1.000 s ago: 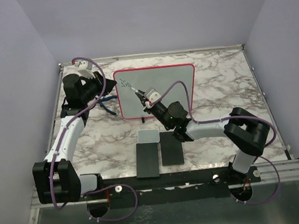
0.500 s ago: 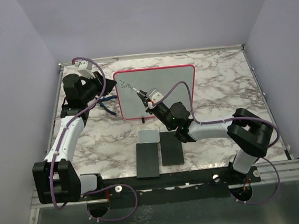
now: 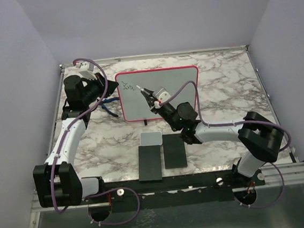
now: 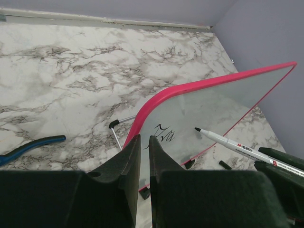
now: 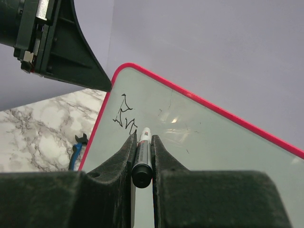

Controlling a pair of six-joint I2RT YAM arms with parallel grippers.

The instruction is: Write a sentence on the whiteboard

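Observation:
The whiteboard [image 3: 171, 93] with its red-pink rim stands tilted at the back of the marble table. My left gripper [image 3: 113, 92] is shut on its left edge, and in the left wrist view the fingers [image 4: 128, 156] straddle the red rim of the whiteboard [image 4: 213, 104]. My right gripper [image 3: 151, 99] is shut on a white marker [image 3: 146, 94], whose tip sits just right of the sentence [image 3: 128, 86], a few dark strokes near the top left corner. In the right wrist view the marker [image 5: 143, 152] lies between the jaws of the right gripper [image 5: 143, 137], pointing at the strokes of the sentence [image 5: 124, 116].
A blue-handled tool [image 3: 108, 108] lies on the table left of the board. Two black slabs [image 3: 149, 163] [image 3: 174, 150] and a small grey-white pad [image 3: 151, 139] lie in front of it. A thin wire stand [image 4: 116, 133] and black feet [image 4: 190, 164] show at the board's base.
My right gripper has carried the marker rightward along the board's upper part, and more dark strokes have appeared. The left arm and the board have not moved.

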